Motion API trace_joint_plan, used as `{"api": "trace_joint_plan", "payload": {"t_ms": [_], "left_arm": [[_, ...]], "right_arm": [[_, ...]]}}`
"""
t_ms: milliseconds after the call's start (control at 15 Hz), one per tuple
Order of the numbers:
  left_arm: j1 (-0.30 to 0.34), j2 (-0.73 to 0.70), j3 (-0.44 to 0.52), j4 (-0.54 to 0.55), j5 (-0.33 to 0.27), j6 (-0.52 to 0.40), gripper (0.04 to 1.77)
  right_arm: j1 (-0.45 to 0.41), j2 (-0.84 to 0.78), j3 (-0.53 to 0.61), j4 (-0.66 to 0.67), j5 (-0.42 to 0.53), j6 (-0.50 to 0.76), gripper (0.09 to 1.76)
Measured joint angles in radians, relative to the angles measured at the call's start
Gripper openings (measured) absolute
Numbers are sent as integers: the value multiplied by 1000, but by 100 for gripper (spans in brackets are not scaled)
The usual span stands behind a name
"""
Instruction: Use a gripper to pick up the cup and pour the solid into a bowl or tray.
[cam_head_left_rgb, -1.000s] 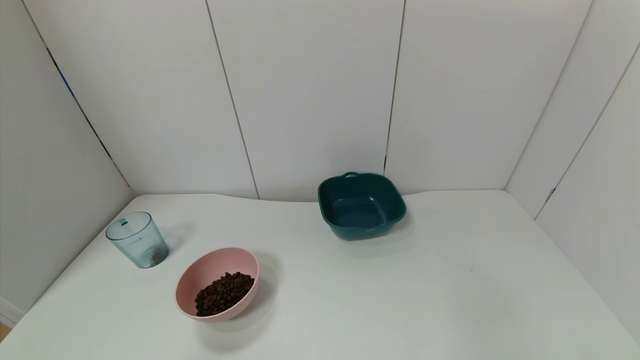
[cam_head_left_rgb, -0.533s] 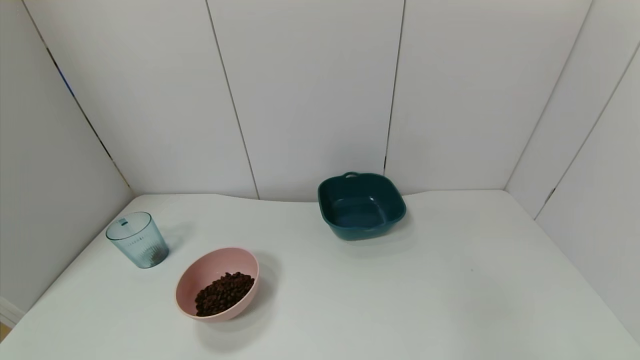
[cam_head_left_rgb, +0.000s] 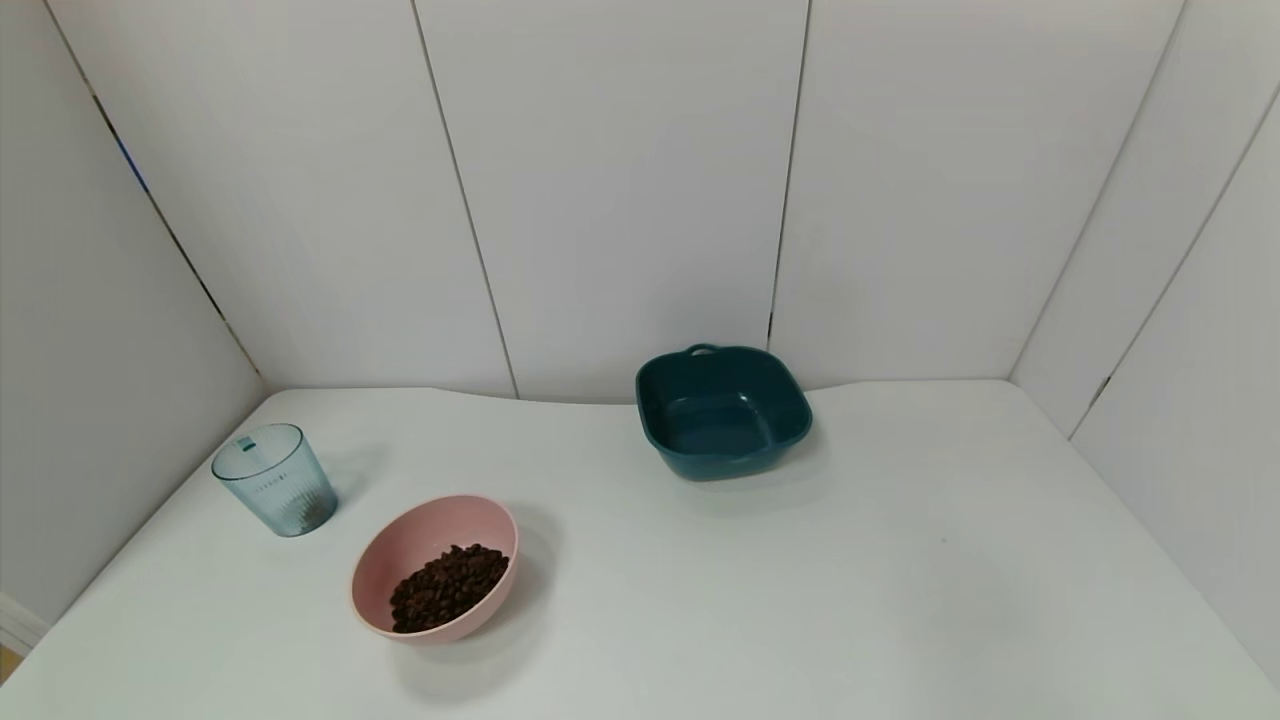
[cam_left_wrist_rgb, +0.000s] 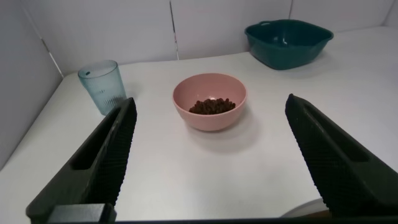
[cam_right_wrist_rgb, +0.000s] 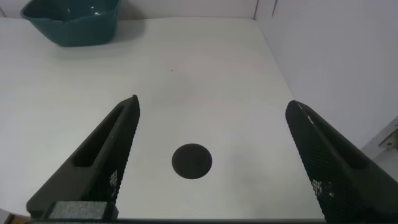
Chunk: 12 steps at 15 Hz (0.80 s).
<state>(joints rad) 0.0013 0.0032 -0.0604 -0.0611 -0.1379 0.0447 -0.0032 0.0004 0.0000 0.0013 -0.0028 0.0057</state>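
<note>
Now look at your left tool (cam_left_wrist_rgb: 208, 162): it is wide open, holding nothing, pulled back from the pink bowl (cam_head_left_rgb: 434, 567). Beans (cam_head_left_rgb: 447, 586) lie inside that bowl. Beside it stands the cup (cam_head_left_rgb: 273, 479), upright, nearer your left arm.

Neither arm shows in the head view. In the left wrist view the left gripper (cam_left_wrist_rgb: 208, 162) is held low and level, its two black fingers (cam_left_wrist_rgb: 102, 158) spread wide apart with nothing between them. In the right wrist view the right gripper (cam_right_wrist_rgb: 208, 162) is about level, its fingers (cam_right_wrist_rgb: 106, 155) likewise spread wide and holding nothing.
</note>
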Motion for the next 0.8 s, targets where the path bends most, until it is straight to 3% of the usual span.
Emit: {"api": "trace_joint_plan", "payload": {"t_ms": [200, 800], "left_arm": [[0, -1, 49, -27, 59, -14, 172], [0, -2, 61, 66, 123, -22, 172]], "right_arm": [[0, 0, 0, 0, 0, 0, 171], [0, 0, 0, 0, 0, 0, 171]]}}
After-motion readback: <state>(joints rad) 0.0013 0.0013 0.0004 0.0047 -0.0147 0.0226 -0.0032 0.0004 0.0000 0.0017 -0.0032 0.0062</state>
